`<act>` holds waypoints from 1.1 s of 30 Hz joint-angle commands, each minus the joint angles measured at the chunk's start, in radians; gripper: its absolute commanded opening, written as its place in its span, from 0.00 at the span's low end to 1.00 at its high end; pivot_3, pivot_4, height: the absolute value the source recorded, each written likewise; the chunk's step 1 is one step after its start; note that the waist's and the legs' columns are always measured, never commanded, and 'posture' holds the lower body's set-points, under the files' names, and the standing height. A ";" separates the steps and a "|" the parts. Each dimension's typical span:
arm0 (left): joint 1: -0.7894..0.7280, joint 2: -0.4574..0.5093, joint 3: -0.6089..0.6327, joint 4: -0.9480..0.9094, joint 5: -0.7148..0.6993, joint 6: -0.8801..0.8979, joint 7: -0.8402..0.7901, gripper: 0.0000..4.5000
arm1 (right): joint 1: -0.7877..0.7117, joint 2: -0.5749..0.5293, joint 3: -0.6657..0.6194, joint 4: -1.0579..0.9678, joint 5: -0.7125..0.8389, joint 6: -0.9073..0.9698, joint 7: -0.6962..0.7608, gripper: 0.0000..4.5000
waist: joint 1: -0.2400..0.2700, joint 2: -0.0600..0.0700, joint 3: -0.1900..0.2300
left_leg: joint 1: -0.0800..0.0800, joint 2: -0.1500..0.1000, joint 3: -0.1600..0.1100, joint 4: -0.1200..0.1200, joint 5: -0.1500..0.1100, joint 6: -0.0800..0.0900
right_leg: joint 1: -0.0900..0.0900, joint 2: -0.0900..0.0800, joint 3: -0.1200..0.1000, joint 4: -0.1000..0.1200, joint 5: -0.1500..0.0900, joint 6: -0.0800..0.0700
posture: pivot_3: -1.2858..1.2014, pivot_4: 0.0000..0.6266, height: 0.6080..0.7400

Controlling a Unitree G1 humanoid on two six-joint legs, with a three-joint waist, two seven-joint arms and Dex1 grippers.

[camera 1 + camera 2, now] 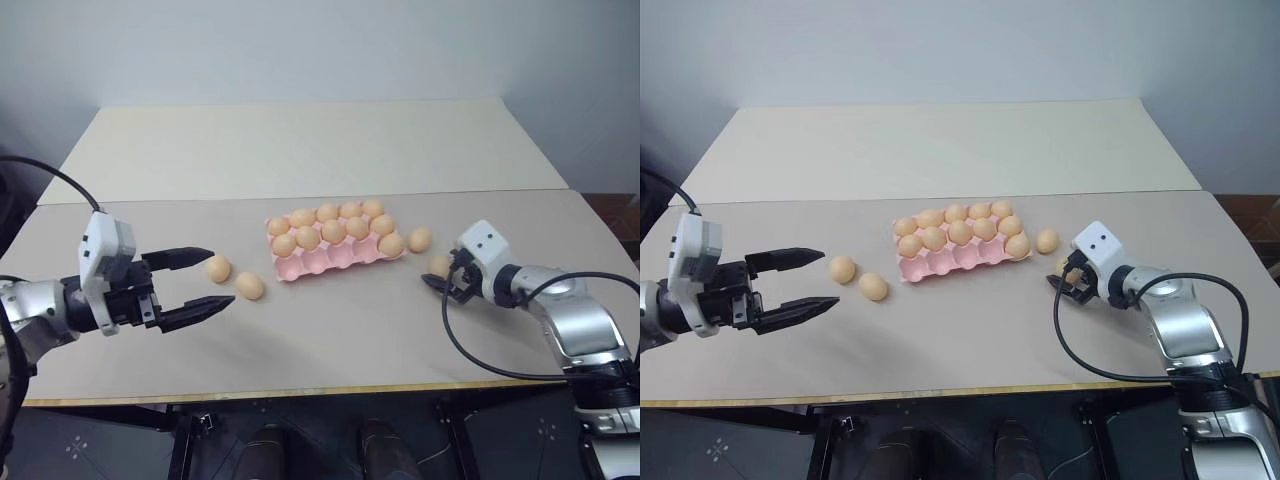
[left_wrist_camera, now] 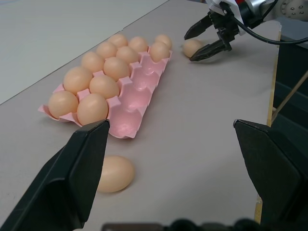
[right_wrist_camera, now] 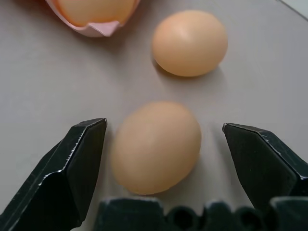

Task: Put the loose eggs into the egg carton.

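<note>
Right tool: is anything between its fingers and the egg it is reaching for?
Nothing visible. The right tool is open with the nearer egg already between its fingers; the second egg lies beyond, apart from it.

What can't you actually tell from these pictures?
- Whether the right claw touches the egg between its open fingers: head views show it too small, and the right wrist view shows gaps but not underneath.
- The pink carton: cut off by the right wrist view's edge.
- One loose egg beside the left claw: partly hidden by a finger in the left wrist view.
</note>
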 commanded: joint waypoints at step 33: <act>-0.058 0.005 0.067 0.048 -0.064 0.017 0.019 1.00 | -0.237 0.163 0.024 -0.285 0.021 0.173 -0.037 0.99 | 0.000 -0.001 0.000 | -0.003 0.000 -0.001 0.000 0.001 -0.001 | -0.004 0.000 0.000 0.002 0.000 0.000 | 0.52 0.24 1.00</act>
